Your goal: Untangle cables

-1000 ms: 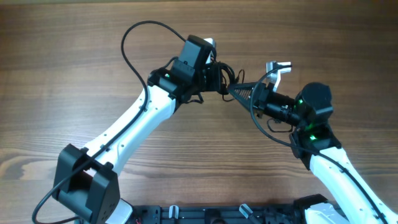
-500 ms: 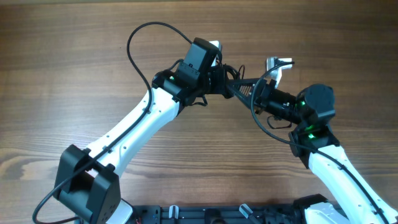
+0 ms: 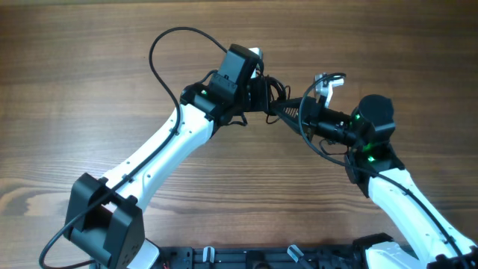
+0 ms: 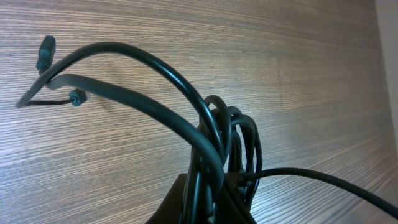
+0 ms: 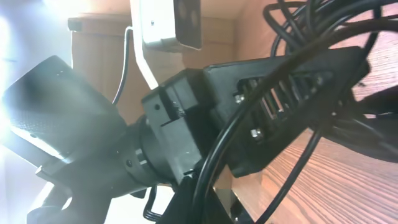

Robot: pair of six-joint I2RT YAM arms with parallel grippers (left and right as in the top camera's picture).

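Observation:
The cables (image 3: 273, 91) are a small knotted bundle of thin black cords held above the table between my two grippers. My left gripper (image 3: 263, 96) is shut on the bundle. In the left wrist view the cords (image 4: 219, 134) rise in loops from the jaws (image 4: 211, 198), and two loose ends with small plug tips (image 4: 46, 52) reach out to the upper left. My right gripper (image 3: 290, 112) meets the bundle from the right. In the right wrist view its jaws (image 5: 208, 200) are shut on one cord (image 5: 242, 118), with the left gripper (image 5: 280, 102) close ahead.
The wooden table (image 3: 89, 67) lies below. The left arm's thicker black wire (image 3: 166, 45) arcs over the upper middle of the table. The right arm's own wire (image 3: 317, 146) loops beside its wrist. A black rack (image 3: 246, 258) runs along the front edge.
The left gripper has shifted slightly right with the bundle. The right arm drifted right, then back left. Both stay shut on the cords.

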